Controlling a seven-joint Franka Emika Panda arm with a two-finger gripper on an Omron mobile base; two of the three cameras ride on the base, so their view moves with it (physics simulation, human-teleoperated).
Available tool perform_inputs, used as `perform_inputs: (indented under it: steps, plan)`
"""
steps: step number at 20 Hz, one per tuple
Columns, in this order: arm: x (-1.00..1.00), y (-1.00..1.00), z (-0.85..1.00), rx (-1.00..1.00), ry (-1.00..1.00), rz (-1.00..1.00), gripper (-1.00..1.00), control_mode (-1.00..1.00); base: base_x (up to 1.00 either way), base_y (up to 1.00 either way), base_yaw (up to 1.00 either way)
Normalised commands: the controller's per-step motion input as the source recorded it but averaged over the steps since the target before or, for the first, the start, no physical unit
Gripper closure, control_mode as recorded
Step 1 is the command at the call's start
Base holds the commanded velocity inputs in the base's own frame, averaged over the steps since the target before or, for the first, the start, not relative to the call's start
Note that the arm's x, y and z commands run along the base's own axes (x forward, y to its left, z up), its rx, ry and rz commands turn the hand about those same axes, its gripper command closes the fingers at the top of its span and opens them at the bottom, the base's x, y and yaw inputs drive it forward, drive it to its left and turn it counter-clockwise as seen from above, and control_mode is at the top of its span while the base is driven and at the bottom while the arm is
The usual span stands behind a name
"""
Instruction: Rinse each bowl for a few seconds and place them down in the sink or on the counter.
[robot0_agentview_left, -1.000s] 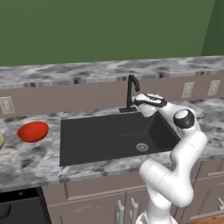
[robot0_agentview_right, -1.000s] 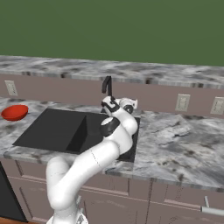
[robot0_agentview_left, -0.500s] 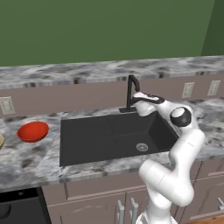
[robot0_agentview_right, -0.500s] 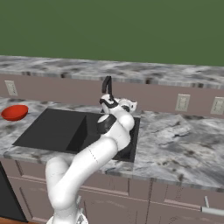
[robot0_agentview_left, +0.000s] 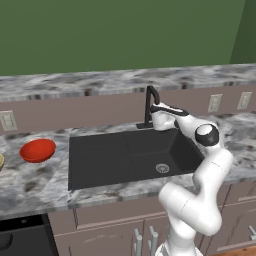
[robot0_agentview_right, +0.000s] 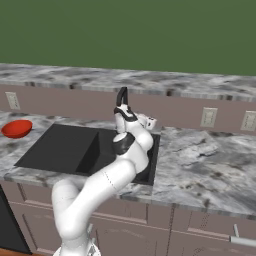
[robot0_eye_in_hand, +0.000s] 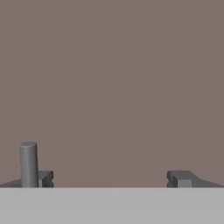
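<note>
Black faucet (robot0_agentview_left: 149, 102) is sitting just beside the tool (robot0_agentview_left: 156, 120), probably so water can be started. Tool is gaping wide, empty; red bowl (robot0_agentview_left: 37, 150) is waiting far left on the counter (robot0_agentview_left: 30, 180).

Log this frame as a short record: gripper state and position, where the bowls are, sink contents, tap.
gripper: open, empty, at the faucet behind the sink
red bowl: on the counter left of the sink, upright, untouched
tan bowl: a sliver shows at the left base view's left edge, on the counter
sink contents: nothing in the basin, drain visible
water: no stream visible
</note>
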Motion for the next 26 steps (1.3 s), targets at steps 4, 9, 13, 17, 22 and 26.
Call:
perform_inputs:
  steps: [4, 9, 13, 17, 22, 26]
  plan:
    - [-0.1, -0.82, -0.27, 0.07, 0.0, -0.09, -1.0, -1.0, 0.0, 0.0, 0.0]
    - [-0.02, -0.89, -0.17, 0.11, 0.09, -0.09, -1.0, -1.0, 0.0, 0.0, 0.0]
    - [0.0, -0.94, -0.15, 0.13, 0.13, -0.09, -1.0, -1.0, 0.0, 0.0, 0.0]
    - [0.0, -0.97, -0.15, 0.14, 0.15, -0.09, -1.0, -1.0, 0.0, 0.0, 0.0]
    - [0.0, -0.8, 0.04, 0.15, 0.12, -0.04, -1.0, -1.0, 0.0, 0.0, 0.0]
    - [0.0, -0.37, 0.53, 0.1, 0.04, -0.02, -1.0, -1.0, 0.0, 0.0, 0.0]
